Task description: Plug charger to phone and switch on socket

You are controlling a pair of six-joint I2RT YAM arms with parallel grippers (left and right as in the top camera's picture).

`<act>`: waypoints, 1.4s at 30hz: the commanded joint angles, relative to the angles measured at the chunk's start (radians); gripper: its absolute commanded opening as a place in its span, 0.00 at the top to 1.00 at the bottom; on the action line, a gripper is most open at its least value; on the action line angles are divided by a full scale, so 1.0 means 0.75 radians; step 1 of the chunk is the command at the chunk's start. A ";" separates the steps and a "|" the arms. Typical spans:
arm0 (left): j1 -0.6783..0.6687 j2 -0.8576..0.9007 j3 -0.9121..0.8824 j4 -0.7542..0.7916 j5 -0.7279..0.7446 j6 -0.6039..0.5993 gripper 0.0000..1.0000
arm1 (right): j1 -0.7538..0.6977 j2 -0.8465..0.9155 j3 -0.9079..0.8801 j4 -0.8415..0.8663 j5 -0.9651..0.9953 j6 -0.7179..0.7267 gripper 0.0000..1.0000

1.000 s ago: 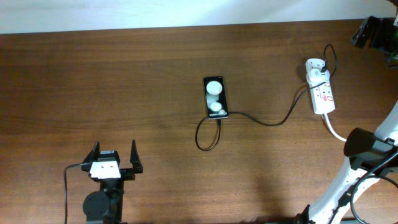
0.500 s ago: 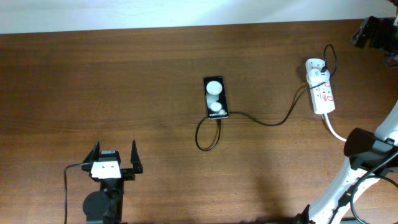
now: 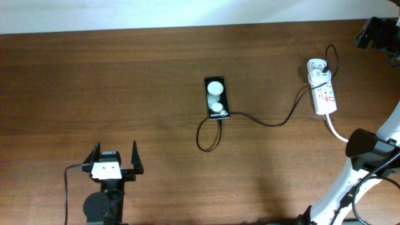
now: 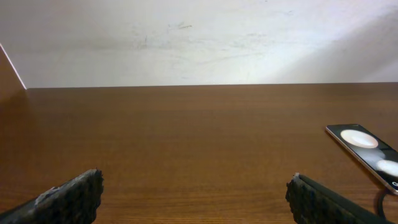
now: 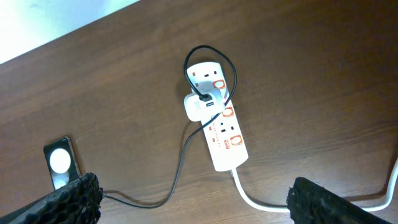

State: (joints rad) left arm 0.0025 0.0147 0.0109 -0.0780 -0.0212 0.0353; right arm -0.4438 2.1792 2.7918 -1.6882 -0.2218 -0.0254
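Lying flat mid-table, the phone is seen with 2 white spots on its screen. The charger cable is run from the adapter on the socket at the right, looped, and brought up to the phone's near end; whether it's seated can't be told. The left claw is held apart, well away from the phone. The right claw is spread too, above the socket.
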 commanded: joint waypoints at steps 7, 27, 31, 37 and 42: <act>0.011 -0.013 -0.003 -0.008 0.034 0.025 0.01 | 0.038 -0.313 -0.650 0.530 -0.149 0.011 0.01; 0.011 -0.013 -0.003 -0.008 0.034 0.025 0.01 | 0.427 -1.911 -3.003 2.587 -0.191 0.012 0.01; 0.011 -0.013 -0.003 -0.008 0.034 0.025 0.01 | 0.427 -2.153 -3.175 2.587 -0.178 0.011 0.01; 0.011 -0.013 -0.003 -0.008 0.034 0.025 0.01 | 0.446 -2.445 -3.371 2.587 -0.149 0.011 0.01; 0.011 -0.013 -0.003 -0.008 0.034 0.025 0.01 | 0.523 -2.690 -3.558 2.593 -0.077 0.026 0.01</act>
State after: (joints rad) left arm 0.0032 0.0109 0.0113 -0.0784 -0.0097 0.0387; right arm -0.0719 0.2195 0.1772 0.2478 -0.3107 -0.0227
